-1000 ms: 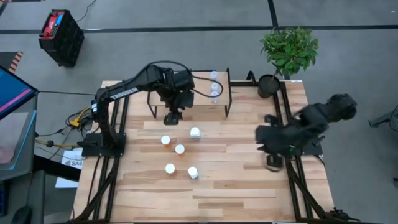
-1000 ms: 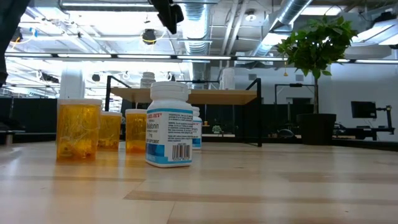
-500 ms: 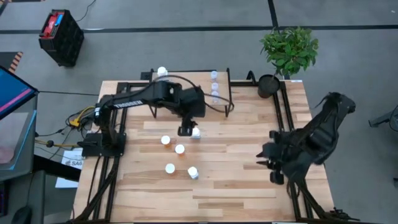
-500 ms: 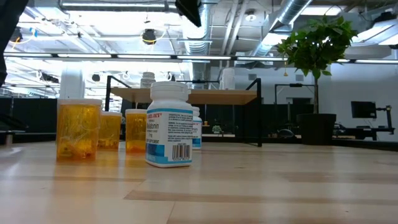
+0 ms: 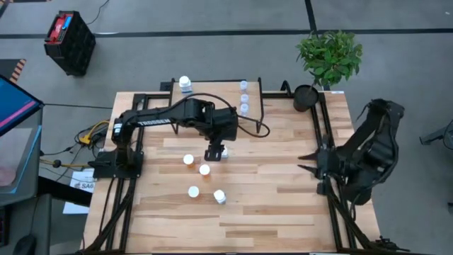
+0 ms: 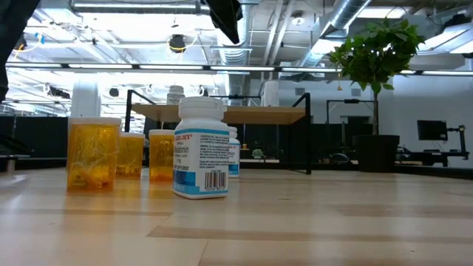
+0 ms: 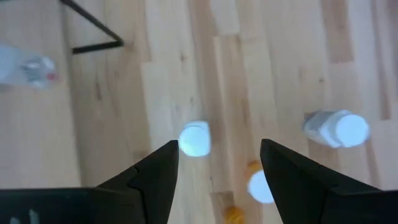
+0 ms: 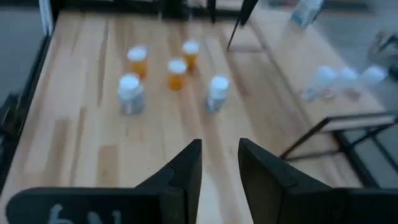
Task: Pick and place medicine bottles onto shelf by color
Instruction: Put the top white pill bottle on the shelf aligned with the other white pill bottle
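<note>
Table [image 5: 283, 205]: left claw [image 5: 214, 153] open over white bottle [image 5: 224, 150].

Both arms are matte black. The left arm [image 5: 152, 115] carries white lettering along its link and a thin black cable looping off its wrist. Its fingers [image 7: 155, 180] are dark, angular wedges.

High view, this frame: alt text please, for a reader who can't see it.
The left gripper hangs open over a white bottle mid-table, near four more bottles. One white bottle and three clear ones stand on the shelf. The right arm is moving at the table's right edge.
</note>
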You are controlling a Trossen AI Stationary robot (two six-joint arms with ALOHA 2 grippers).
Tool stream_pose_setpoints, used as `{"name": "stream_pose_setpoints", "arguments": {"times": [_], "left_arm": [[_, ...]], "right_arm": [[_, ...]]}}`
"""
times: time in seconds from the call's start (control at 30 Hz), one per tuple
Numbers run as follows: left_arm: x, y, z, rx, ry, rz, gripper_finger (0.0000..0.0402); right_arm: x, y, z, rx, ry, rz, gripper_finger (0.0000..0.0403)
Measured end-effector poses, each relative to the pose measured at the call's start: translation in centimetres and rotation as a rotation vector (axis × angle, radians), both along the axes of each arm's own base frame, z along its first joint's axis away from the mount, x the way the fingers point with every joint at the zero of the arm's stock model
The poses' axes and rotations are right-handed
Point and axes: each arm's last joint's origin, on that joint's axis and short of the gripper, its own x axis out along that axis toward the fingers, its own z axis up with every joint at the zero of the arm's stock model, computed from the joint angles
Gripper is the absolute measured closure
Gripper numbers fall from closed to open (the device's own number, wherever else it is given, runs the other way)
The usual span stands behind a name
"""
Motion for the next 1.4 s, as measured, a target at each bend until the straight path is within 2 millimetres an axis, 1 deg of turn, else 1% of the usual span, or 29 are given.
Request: {"name": "stream_pose_setpoints", "arguments": {"times": [0.07,0.17,0.3,0.37,0.4,0.43,0.5,0.57,0.63,0.67,0.73,0.8,0.9,0.97,1.07,1.2,1.3,1.4], "left_arm": [[0.4,0.2,-0.3,0.008,-0.011,-0.015,0.0187],[0.8,0.3,-0.5,-0.018,-0.021,-0.051,0.0187],[0.4,0.4,-0.1,-0.053,-0.027,-0.055,0.0187],[0.2,0.5,0.2,-0.062,-0.037,-0.033,0.0187],[0.1,0.5,0.4,-0.065,-0.041,-0.026,0.0187],[-0.1,0.6,0.5,-0.066,-0.042,-0.019,0.0187],[-0.1,0.6,0.5,-0.066,-0.046,-0.018,0.0187],[-0.1,0.5,0.5,-0.067,-0.045,-0.018,0.0187],[-0.1,0.5,0.5,-0.068,-0.046,-0.018,0.0187],[-0.1,0.5,0.5,-0.069,-0.045,-0.017,0.0187],[-0.1,0.5,0.5,-0.068,-0.045,-0.018,0.0187],[0.0,0.5,0.5,-0.068,-0.047,-0.017,0.0187],[0.1,0.6,0.3,-0.066,-0.049,-0.016,0.0187],[0.3,0.6,-0.2,-0.067,-0.046,-0.016,0.0187],[0.7,0.6,-1.7,-0.061,-0.028,-0.027,0.0187],[1.2,0.8,-4.0,-0.059,-0.004,-0.026,0.0187],[1.6,1.1,-4.8,-0.061,-0.034,-0.011,0.0187],[1.9,1.3,-5.8,-0.057,-0.040,0.015,0.0187]], "right_arm": [[-0.3,-0.2,-1.5,0.034,-0.048,0.000,0.0276],[-0.1,-0.4,-4.5,0.101,-0.123,-0.037,0.0276],[1.0,-0.2,-9.1,0.200,-0.194,-0.068,0.0276],[1.9,0.0,-10.4,0.239,-0.214,-0.038,0.0276],[2.5,-0.1,-10.8,0.257,-0.232,-0.021,0.0276],[3.2,-0.1,-11.1,0.276,-0.250,0.005,0.0276],[4.6,-0.2,-11.1,0.302,-0.286,0.110,0.0276],[6.2,-0.4,-10.6,0.310,-0.310,0.287,0.0276],[7.2,-1.1,-10.3,0.286,-0.313,0.445,0.0276],[7.6,-1.7,-10.2,0.278,-0.316,0.485,0.0276],[7.9,-3.0,-10.0,0.269,-0.314,0.472,0.0276],[7.9,-4.3,-10.1,0.253,-0.288,0.417,0.0276],[7.5,-5.9,-10.0,0.236,-0.265,0.356,0.0276],[7.1,-6.5,-9.9,0.224,-0.266,0.340,0.0276],[6.3,-7.0,-10.2,0.189,-0.279,0.351,0.0276],[5.1,-7.4,-11.6,0.173,-0.274,0.360,0.0276],[4.4,-7.7,-12.8,0.149,-0.270,0.363,0.0276],[3.8,-8.2,-14.4,0.139,-0.248,0.344,0.0276]]}}
